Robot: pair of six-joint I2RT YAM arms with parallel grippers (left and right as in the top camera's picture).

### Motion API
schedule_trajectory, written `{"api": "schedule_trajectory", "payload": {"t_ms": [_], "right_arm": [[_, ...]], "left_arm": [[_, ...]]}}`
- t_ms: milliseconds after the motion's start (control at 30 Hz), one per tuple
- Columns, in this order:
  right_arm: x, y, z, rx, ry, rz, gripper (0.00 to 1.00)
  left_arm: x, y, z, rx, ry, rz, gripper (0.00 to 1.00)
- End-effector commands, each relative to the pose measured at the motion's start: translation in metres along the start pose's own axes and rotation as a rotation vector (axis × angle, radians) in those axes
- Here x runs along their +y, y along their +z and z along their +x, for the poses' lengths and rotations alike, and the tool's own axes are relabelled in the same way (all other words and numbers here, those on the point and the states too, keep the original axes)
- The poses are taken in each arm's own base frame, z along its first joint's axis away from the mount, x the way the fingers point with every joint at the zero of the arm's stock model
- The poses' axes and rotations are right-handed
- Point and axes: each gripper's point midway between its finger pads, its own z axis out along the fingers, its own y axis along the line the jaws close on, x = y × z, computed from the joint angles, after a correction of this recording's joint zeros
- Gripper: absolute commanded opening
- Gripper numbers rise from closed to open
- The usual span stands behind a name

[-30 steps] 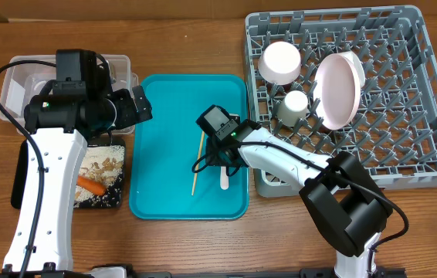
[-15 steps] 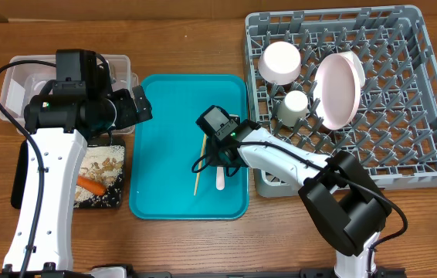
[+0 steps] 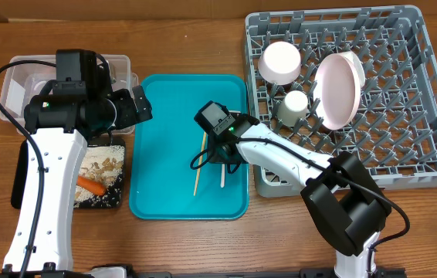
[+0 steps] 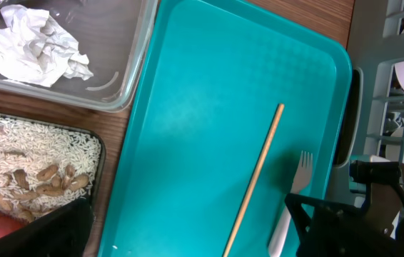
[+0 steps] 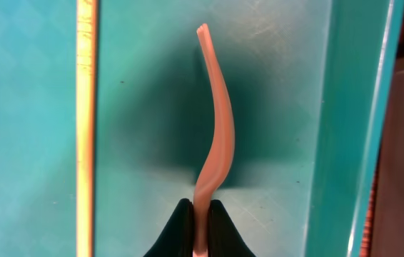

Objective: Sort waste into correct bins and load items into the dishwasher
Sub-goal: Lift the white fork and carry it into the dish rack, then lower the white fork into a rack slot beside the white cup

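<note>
My right gripper is pinched tight around the middle of the white fork. The fork is over the right half of the teal tray, just right of the wooden chopstick and apart from it; I cannot tell whether it touches the surface. My left gripper hangs empty, fingers spread wide, above the tray's far left corner beside the clear tub.
</note>
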Motion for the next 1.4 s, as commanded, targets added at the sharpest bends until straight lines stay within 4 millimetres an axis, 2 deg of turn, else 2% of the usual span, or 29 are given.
{"api": "schedule_trajectory", "payload": {"t_ms": [0,133,267,400,533,667,733,867,1133,1233,1367], "right_arm": [[0.007,-0.019,-0.016,-0.052,-0.018,-0.025,0.04],[0.016,-0.048,-0.024,-0.08,-0.076,-0.069,0.04],[0.024,-0.088,-0.033,-0.132,-0.143,-0.122,0.04],[0.022,-0.124,-0.038,-0.177,-0.224,-0.142,0.04],[0.001,-0.154,-0.048,-0.246,-0.251,-0.11,0.04],[-0.041,-0.174,-0.062,-0.315,-0.193,0.016,0.04],[-0.066,-0.18,-0.069,-0.33,-0.179,0.098,0.04],[-0.107,-0.179,-0.074,-0.285,-0.219,0.2,0.04],[-0.176,-0.18,-0.097,-0.271,-0.043,0.273,0.04],[-0.195,-0.178,-0.102,-0.258,-0.013,0.281,0.04],[-0.207,-0.171,-0.106,-0.248,0.016,0.255,0.04]], "left_arm": [[-0.007,-0.013,-0.007,-0.04,0.018,0.019,1.0],[-0.007,-0.013,-0.007,-0.04,0.018,0.019,1.0],[-0.007,-0.013,-0.007,-0.04,0.018,0.019,1.0],[-0.007,-0.013,-0.007,-0.04,0.018,0.019,1.0],[-0.006,-0.013,-0.007,-0.04,0.018,0.019,1.0],[-0.007,-0.013,-0.007,-0.04,0.018,0.019,1.0],[-0.007,-0.013,-0.007,-0.04,0.018,0.019,1.0],[-0.007,-0.013,-0.007,-0.04,0.018,0.019,1.0],[-0.007,-0.013,-0.007,-0.04,0.018,0.019,1.0],[-0.007,-0.013,-0.007,-0.04,0.018,0.019,1.0],[-0.007,-0.013,-0.007,-0.04,0.018,0.019,1.0]]}}
